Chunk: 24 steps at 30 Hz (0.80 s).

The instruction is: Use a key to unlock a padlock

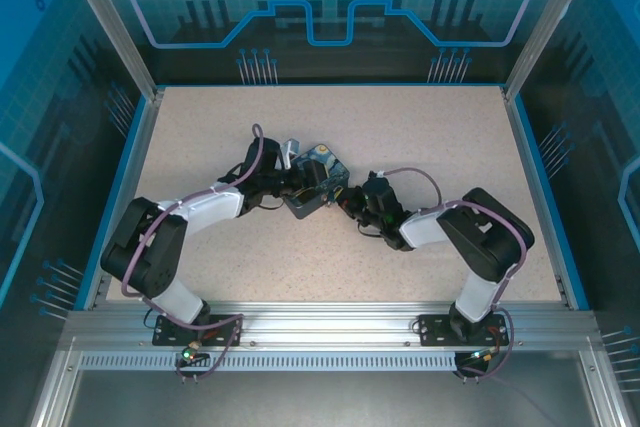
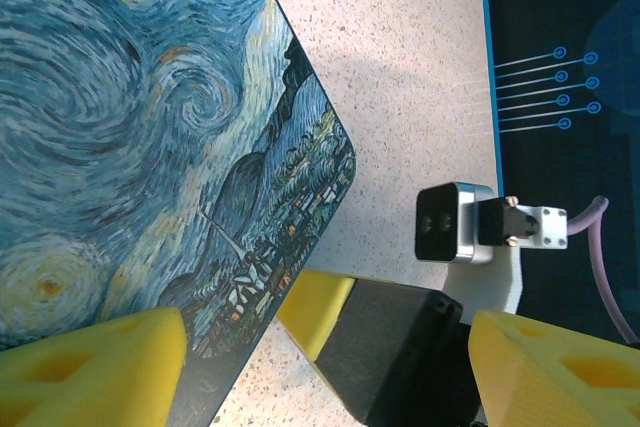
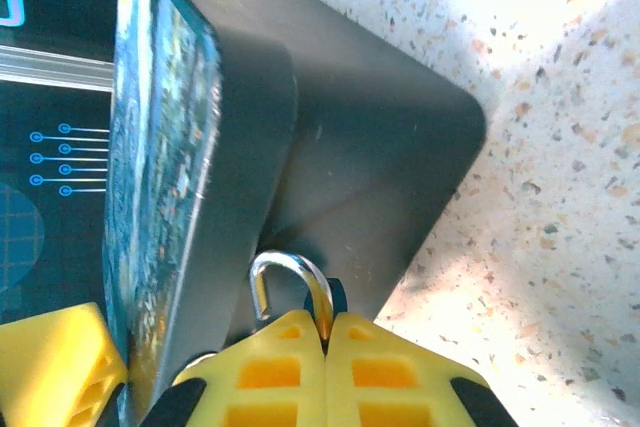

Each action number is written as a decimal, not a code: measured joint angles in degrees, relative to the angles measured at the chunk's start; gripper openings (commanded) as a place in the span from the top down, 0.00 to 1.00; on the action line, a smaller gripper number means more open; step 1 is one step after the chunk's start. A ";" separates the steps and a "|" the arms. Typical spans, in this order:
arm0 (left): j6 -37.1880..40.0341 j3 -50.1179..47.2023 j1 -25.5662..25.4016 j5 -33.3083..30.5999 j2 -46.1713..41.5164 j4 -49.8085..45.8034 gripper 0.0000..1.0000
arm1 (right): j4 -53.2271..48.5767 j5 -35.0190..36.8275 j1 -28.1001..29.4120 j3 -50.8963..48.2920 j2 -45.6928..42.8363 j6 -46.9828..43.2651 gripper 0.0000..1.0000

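right hand [image 3: 325, 332] clenched shut, the padlock [image 3: 285, 260] looping up right at its fingertips, against the box [image 3: 330, 147].

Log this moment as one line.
left gripper open at painted box corner | right gripper shut at padlock shackle on box side | phase: at the lock, unlock not confirmed

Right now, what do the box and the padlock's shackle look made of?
Box: matte dark grey walls, likely painted metal; its lid carries a smooth printed painting. Padlock shackle: bright polished metal, with mirror-like highlights along the curve.
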 measured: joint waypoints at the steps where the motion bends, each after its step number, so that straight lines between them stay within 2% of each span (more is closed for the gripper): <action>1: 0.00 -0.07 0.00 0.00 -0.04 0.09 0.23 | -0.59 0.07 0.00 0.00 -0.52 -0.22 0.97; 10: -0.17 1.68 1.33 1.14 -0.09 -2.51 0.21 | -12.13 1.99 -0.20 -1.66 -13.49 -9.09 0.96; 18: -0.55 6.36 7.19 5.90 -0.52 -3.10 0.14 | -27.67 0.26 -3.02 -1.62 -27.19 -23.39 0.97; 24: -0.37 7.15 12.28 10.05 -7.58 -2.38 0.12 | -37.51 -5.53 -8.50 -1.60 -36.83 -31.41 0.97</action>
